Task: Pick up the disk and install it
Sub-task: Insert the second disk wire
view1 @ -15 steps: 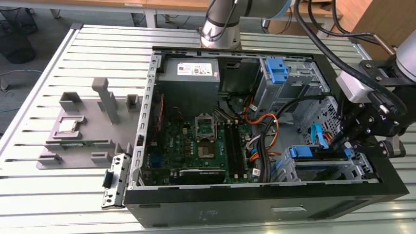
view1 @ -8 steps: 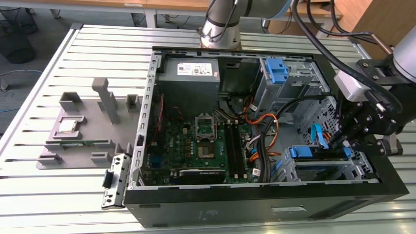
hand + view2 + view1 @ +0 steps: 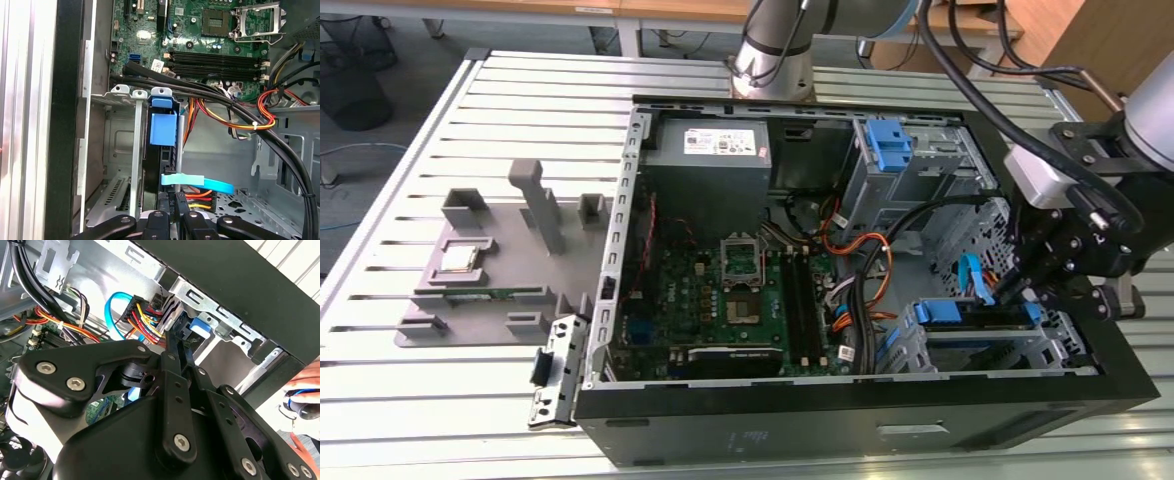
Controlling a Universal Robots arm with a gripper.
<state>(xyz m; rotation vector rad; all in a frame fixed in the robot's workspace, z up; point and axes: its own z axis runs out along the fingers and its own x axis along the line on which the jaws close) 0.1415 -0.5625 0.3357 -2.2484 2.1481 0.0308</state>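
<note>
One slatted metal table (image 3: 400, 180) carries everything here, and lying on it on its side is one open black computer case (image 3: 854, 430), its green motherboard (image 3: 720, 290) facing up. Beyond the table's far edge there are wooden furniture and a grey floor. One robot arm rises from a silver base (image 3: 771, 60) behind the case, and a second stretch of it comes in from the exterior view's right with black cables looped above. Inside the case I count one grey power-supply box (image 3: 710, 150) at the far wall and two drive cages, one at the far corner with a bare blue bracket (image 3: 887, 145) and one near the front wall. Left of the case in the exterior view sits one grey fixture (image 3: 494, 260) with upright posts. The disk (image 3: 159, 150) stands on edge in the near cage, its blue carrier tab (image 3: 163, 129) visible in the first wrist view and one blue flat cable (image 3: 200, 181) running off its end beside a bundle of red, yellow and orange wires. The gripper (image 3: 1027, 285) hangs low over that cage, its black fingers (image 3: 172, 207) right at the disk's rear end; whether they are clenched on it I cannot tell
</note>
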